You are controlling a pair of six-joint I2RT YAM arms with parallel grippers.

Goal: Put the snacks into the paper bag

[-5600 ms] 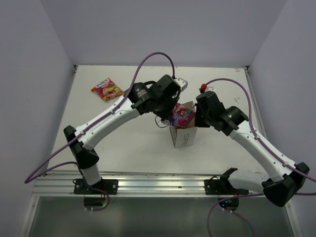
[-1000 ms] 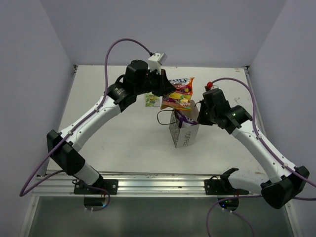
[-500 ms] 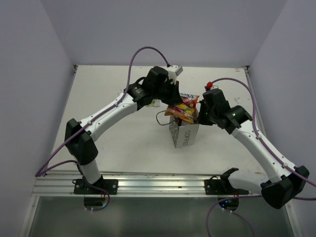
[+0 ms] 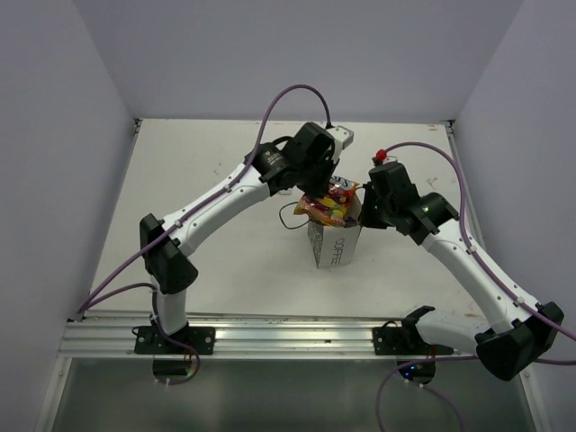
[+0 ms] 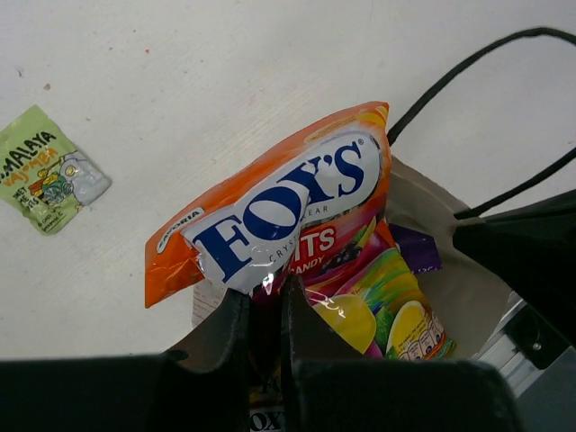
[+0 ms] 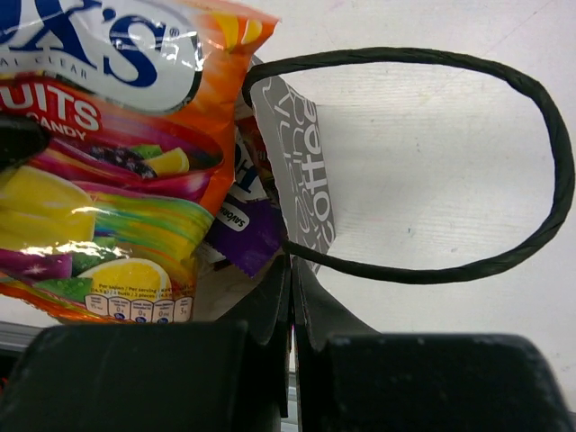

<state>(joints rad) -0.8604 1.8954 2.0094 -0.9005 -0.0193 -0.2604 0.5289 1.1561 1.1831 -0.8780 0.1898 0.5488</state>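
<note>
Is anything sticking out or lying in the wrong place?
Yes. The shiny orange-and-yellow multicolour candy packet hangs over the small white paper bag at a tilt, pinched by the left gripper. The right gripper pinches the bag's rim. The small pale green packet lies alone on the white table, outside the bag.

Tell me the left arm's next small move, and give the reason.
Probably lower a little and open the left pincer. It grips the red-yellow packet, which is tilted over the mouth of the paper bag. The packet's lower end is still above the bag's mouth, over the purple packet, and the right pincer pinches the bag's rim.
</note>
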